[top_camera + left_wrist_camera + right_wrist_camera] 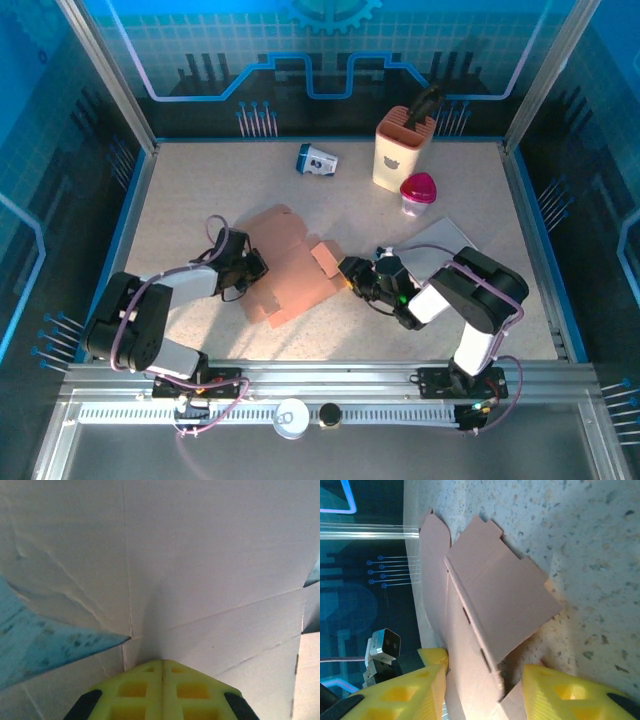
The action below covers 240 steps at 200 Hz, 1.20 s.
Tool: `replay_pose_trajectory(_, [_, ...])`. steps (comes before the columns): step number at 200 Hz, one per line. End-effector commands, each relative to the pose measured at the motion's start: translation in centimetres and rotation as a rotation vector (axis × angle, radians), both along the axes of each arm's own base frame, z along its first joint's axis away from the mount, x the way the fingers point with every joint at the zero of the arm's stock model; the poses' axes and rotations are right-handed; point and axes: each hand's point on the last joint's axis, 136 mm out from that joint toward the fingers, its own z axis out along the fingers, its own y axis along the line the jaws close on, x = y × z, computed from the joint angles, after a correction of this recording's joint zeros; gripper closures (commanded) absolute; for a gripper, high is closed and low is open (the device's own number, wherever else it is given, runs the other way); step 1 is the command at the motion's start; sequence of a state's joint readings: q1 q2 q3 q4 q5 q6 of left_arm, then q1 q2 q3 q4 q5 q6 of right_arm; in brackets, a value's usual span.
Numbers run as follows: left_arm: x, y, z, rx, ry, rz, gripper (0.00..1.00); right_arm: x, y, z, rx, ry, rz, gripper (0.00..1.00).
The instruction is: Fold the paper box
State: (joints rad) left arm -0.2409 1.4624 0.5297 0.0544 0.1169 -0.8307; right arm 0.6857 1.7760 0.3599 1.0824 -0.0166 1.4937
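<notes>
Flat brown cardboard paper box (290, 265) (495, 590) lies unfolded on the speckled beige table (180, 190), left of centre, flaps spread.

Left gripper (252, 268) (162, 680) is at the box's left edge. Its yellow fingers are pressed together with nothing seen between them, tips against a creased panel (200, 555).

Right gripper (348, 277) (492, 680) is at the box's right edge, yellow fingers (565, 692) apart and straddling a raised flap.

Bare table lies to the far left and along the near edge.

Far right: a beige cup (398, 152) holds a dark upright tool (425, 103). Just beside it is a small pink-lidded jar (418, 192), contents not discernible. Small white-and-blue box (316, 160) at far centre, print unreadable.
</notes>
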Motion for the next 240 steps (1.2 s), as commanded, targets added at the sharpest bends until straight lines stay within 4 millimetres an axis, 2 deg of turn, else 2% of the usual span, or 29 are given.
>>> replay_pose_trajectory(1, [-0.2, -0.5, -0.9, -0.001, 0.02, -0.047, 0.98, 0.4, 0.3, -2.5, -0.057, 0.06, -0.003, 0.58])
replay_pose_trajectory(34, [-0.2, -0.5, -1.3, -0.002, 0.026, -0.052, 0.99, 1.1, 0.4, -2.5, -0.053, 0.05, -0.013, 0.63])
replay_pose_trajectory(95, [0.0, -0.6, -0.9, 0.003, 0.017, -0.059, 0.99, 2.2, 0.6, -1.0, -0.011, 0.012, -0.026, 0.74])
replay_pose_trajectory(130, [0.2, -0.4, -0.3, 0.016, 0.007, -0.065, 0.99, 2.5, -0.1, -0.1, -0.058, 0.003, -0.03, 0.9])
replay_pose_trajectory(148, [0.3, -0.3, 0.2, 0.028, -0.005, -0.07, 0.95, 2.7, 0.0, 0.2, -0.053, 0.006, -0.031, 0.99])
replay_pose_trajectory(165, [0.3, -0.6, 1.5, 0.048, -0.04, -0.092, 0.88, 2.7, 0.1, 0.6, -0.022, 0.019, -0.041, 1.0])
replay_pose_trajectory(187, [-0.3, -2.0, 5.1, 0.163, -0.149, -0.187, 0.78, 2.6, 0.2, 1.3, 0.023, 0.062, -0.066, 1.0])
replay_pose_trajectory(212, [-2.7, -4.4, 8.7, 0.362, -0.284, -0.333, 0.69, 2.7, -0.1, 3.1, 0.029, 0.107, -0.091, 1.0])
replay_pose_trajectory(240, [-5.5, -5.6, 10.1, 0.484, -0.375, -0.426, 0.66, 2.3, -1.4, 5.6, -0.071, 0.172, -0.109, 1.0])
